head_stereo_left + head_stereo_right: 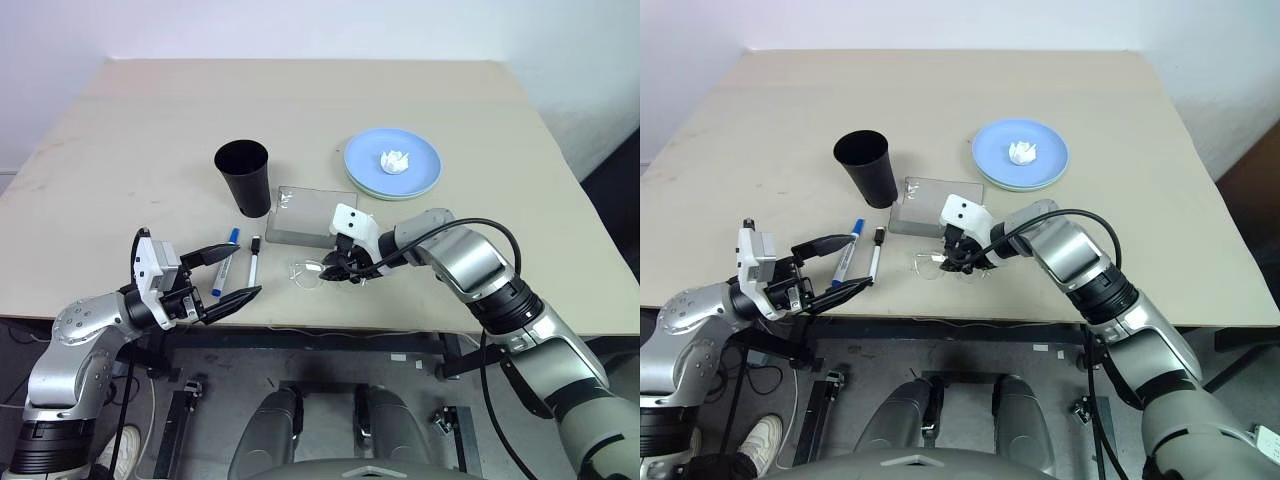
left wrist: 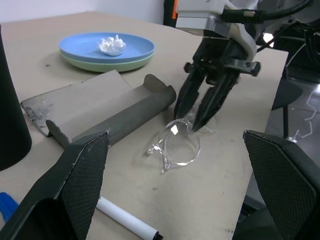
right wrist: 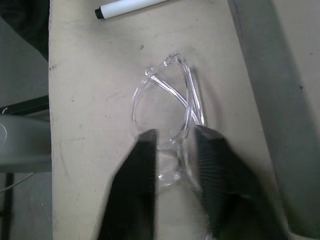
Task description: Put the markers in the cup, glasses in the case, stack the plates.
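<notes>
The right gripper (image 3: pixel 172 142) has pinched its fingers onto the glasses (image 1: pixel 312 271), which lie on the table (image 1: pixel 120 150) just in front of the open case (image 1: pixel 305 215). The left gripper (image 1: pixel 235 272) hovers wide open and empty near the markers (image 1: pixel 225 262).

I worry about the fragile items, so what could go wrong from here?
1. The right end effector pinches the clear glasses by a thin part of the frame, so they may slip or twist when lifted.
2. The case lies close beside the glasses, so carrying them over might knock it.
</notes>
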Robot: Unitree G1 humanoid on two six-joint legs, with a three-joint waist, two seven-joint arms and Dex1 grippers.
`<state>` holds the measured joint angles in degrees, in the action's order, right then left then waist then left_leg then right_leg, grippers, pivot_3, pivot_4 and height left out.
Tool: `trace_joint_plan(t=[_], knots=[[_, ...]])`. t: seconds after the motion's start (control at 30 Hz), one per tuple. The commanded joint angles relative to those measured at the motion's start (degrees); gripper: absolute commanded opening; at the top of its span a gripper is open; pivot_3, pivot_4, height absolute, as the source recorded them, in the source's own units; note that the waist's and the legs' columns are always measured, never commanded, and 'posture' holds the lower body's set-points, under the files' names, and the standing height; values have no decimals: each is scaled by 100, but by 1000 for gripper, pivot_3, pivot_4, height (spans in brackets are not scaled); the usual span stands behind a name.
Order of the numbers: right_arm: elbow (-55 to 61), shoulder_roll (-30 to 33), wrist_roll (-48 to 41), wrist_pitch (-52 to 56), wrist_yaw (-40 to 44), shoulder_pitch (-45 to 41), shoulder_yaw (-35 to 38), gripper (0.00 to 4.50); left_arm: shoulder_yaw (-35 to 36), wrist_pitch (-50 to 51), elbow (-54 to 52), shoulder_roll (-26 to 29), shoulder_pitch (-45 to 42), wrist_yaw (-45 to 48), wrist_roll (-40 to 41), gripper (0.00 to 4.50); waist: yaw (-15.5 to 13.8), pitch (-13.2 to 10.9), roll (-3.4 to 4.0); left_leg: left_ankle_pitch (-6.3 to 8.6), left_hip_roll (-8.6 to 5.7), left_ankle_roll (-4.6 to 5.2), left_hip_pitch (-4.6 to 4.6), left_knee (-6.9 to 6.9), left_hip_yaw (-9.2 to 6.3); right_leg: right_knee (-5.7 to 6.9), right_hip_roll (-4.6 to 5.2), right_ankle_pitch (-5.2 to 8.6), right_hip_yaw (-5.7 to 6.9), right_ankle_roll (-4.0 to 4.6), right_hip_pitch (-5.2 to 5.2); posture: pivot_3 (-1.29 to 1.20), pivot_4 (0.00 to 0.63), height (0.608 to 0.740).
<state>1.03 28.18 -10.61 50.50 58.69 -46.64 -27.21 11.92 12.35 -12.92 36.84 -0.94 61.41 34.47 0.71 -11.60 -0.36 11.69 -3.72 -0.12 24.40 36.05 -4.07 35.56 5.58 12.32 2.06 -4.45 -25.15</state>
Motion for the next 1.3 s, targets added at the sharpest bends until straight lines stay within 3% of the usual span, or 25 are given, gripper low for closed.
trace_joint_plan(t=[0.03,0.5,1.0,1.3], knots=[[85,34,39,-35,8,-35,-25,21,42,-50,-54,22,-39,53,48,4500,7,2,-3,0,3,0,-4,0,0,0,-2,0,0,0,4,0,150,735],[51,-6,-125,71,-9,-94,247,21,63,153,-258,-10,-70,-14,232,4500,0,2,-3,0,29,-1,-4,6,4,-6,-19,-19,6,25,5,0,150,735],[-542,82,-1081,577,421,-1017,1404,21,117,135,-149,-24,11,131,228,4500,1,1,-2,0,33,0,2,-5,23,-25,-22,-20,3,23,-2,0,150,735],[-2249,-400,-646,-428,-3,-1727,1480,21,130,54,-81,-68,40,194,179,4500,4,1,-2,0,40,-1,1,-4,36,-23,-28,-24,-5,23,-7,0,150,735]])
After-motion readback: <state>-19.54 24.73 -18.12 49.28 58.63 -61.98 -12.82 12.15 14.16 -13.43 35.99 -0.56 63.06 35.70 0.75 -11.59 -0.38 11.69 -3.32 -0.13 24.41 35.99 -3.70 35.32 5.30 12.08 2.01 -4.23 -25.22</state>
